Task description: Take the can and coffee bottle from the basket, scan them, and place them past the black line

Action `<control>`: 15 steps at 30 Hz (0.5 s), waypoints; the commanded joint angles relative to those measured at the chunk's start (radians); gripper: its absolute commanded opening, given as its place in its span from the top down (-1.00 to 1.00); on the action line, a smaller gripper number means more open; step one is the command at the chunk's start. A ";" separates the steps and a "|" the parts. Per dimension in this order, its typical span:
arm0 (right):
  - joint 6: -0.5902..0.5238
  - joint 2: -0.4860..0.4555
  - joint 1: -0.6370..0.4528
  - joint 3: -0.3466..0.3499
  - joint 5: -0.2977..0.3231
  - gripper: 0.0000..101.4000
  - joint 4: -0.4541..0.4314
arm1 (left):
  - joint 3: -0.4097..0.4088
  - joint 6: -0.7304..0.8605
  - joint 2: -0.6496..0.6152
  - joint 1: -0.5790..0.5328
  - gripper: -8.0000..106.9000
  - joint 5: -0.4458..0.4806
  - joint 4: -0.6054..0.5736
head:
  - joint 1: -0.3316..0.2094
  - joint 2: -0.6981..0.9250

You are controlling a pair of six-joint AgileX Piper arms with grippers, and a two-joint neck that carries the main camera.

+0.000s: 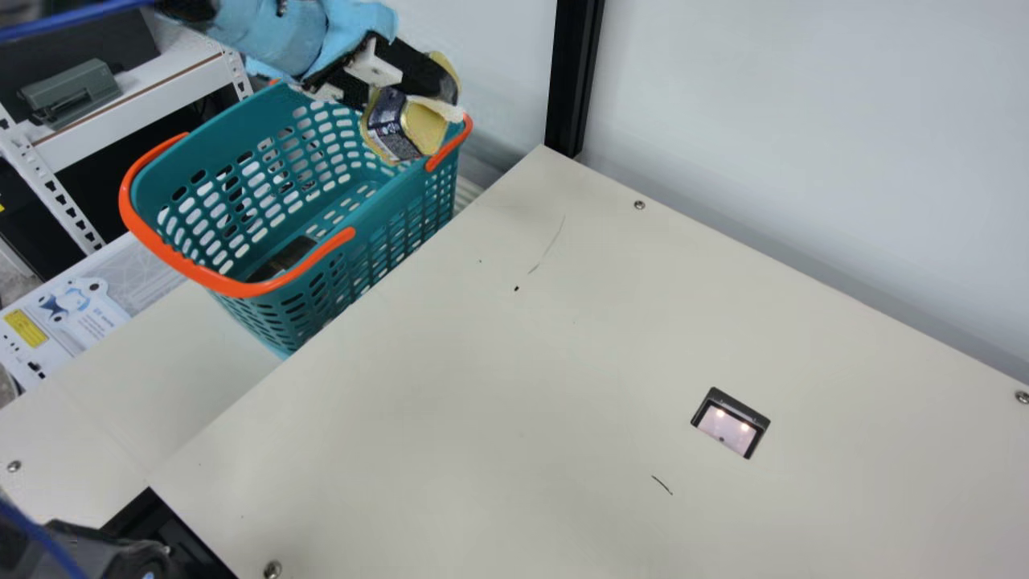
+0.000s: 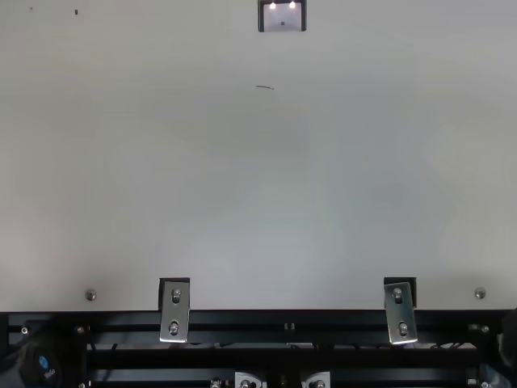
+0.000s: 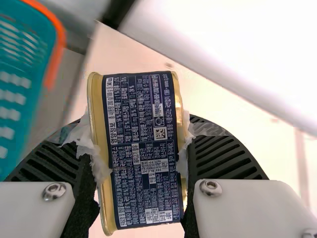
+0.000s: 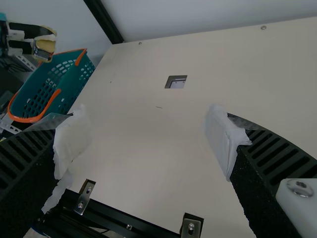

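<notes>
Up by the basket [image 1: 371, 221], the left tool [image 1: 430, 96] pinches the can [image 1: 390, 125]; above the tabletop [image 1: 522, 362], the right tool [image 4: 148, 141] is spread wide.

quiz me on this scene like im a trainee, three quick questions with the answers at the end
1. Where is the gold can with the dark blue label?
A) standing on the table
B) clamped in the left gripper
C) lying in the right gripper

2. True or false: the right gripper is open, with nothing held between its fingers.

3. Fill the gap: the teal plastic basket with slotted walls, beside the cream table, has ____ handles.

Key: 1 B; 2 true; 3 orange
</notes>
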 commanded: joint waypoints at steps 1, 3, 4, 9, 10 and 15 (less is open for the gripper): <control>0.000 0.000 0.000 0.000 0.000 -1.00 0.000 | 0.099 -0.089 -0.194 -0.002 0.68 0.054 -0.061 | -0.023 0.011; 0.000 0.000 0.000 0.000 0.000 -1.00 0.000 | 0.126 -0.147 -0.248 -0.001 0.68 0.098 -0.100 | -0.023 0.011; 0.000 0.000 0.000 0.000 0.000 -1.00 0.000 | 0.134 -0.167 -0.273 -0.003 0.68 0.104 -0.098 | -0.023 0.011; 0.000 0.000 0.000 0.000 0.000 -1.00 0.000 | 0.138 -0.178 -0.274 -0.008 0.68 0.109 -0.098 | -0.023 0.011; 0.000 0.000 0.000 0.000 0.000 -1.00 0.000 | 0.136 -0.182 -0.287 -0.008 0.68 0.106 -0.096 | -0.023 0.011; 0.000 0.000 0.000 0.000 0.000 -1.00 0.000 | 0.136 -0.181 -0.296 -0.008 0.68 0.106 -0.095 | -0.023 0.011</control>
